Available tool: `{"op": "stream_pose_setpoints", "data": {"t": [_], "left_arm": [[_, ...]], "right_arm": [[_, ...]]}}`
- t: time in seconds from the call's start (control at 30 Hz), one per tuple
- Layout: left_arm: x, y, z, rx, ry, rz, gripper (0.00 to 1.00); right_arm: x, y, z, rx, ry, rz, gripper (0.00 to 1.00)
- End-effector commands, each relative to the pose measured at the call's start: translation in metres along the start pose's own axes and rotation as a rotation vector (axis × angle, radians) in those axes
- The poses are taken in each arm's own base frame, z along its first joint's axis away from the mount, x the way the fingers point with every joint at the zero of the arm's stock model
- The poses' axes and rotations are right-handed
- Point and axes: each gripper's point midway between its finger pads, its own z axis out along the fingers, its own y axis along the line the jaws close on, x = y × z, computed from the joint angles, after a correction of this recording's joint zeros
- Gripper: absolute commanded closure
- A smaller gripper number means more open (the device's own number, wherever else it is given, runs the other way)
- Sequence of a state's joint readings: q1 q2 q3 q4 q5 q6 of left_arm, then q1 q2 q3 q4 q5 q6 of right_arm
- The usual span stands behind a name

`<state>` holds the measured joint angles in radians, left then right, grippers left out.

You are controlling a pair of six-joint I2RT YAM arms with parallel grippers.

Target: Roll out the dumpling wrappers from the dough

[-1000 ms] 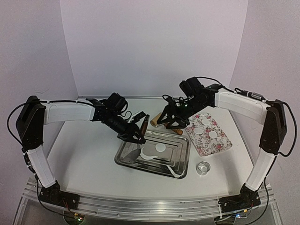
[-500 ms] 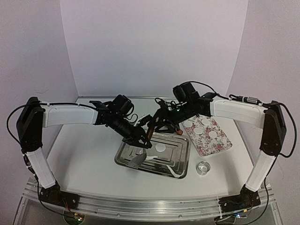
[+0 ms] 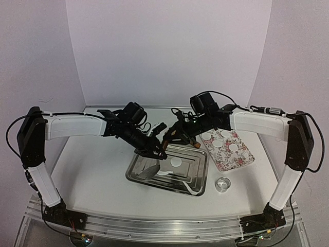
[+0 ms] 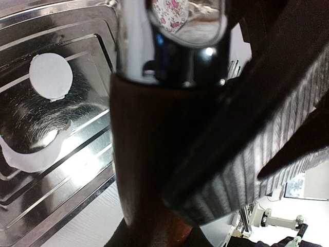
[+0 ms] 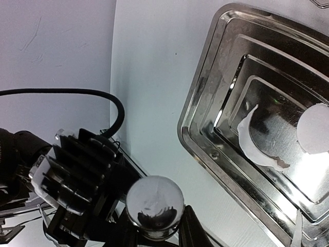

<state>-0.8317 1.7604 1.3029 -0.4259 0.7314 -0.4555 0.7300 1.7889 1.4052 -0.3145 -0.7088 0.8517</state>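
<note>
L gripper (image 3: pixel 158 151) & R gripper (image 3: pixel 172 137) are each clamping the spatula – above the tray (image 3: pixel 154 183). A dumpling wrapper (image 3: pixel 176 162) is lying inside

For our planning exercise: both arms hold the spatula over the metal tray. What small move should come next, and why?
Probably lower the spatula, gripped by the left gripper and right gripper, onto the dough scrap in the tray. The spatula hangs clear of it, and that ragged leftover lies beside one cut wrapper.

Flat white dumpling wrappers (image 3: pixel 176 162): one in tray (image 3: pixel 198 176), four on plate (image 3: pixel 242 157).
</note>
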Motion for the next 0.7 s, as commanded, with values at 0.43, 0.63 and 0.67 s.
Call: {"op": "stream_pose_setpoints", "data": {"t": [0.43, 0.63, 0.67], "left_arm": [[-0.082, -0.024, -0.097, -0.171, -0.484, -0.204, 0.01], [-0.059, 0.011, -0.128, -0.014, -0.609, -0.493, 0.01], [-0.055, 0.012, -0.127, 0.028, -0.613, -0.512, 0.01]], "right_arm": [[-0.058, -0.006, -0.094, 0.206, -0.497, -0.039, 1.0], [-0.071, 0.015, -0.133, 0.174, -0.609, -0.069, 1.0], [-0.073, 0.022, -0.137, 0.155, -0.622, -0.081, 1.0]]}}
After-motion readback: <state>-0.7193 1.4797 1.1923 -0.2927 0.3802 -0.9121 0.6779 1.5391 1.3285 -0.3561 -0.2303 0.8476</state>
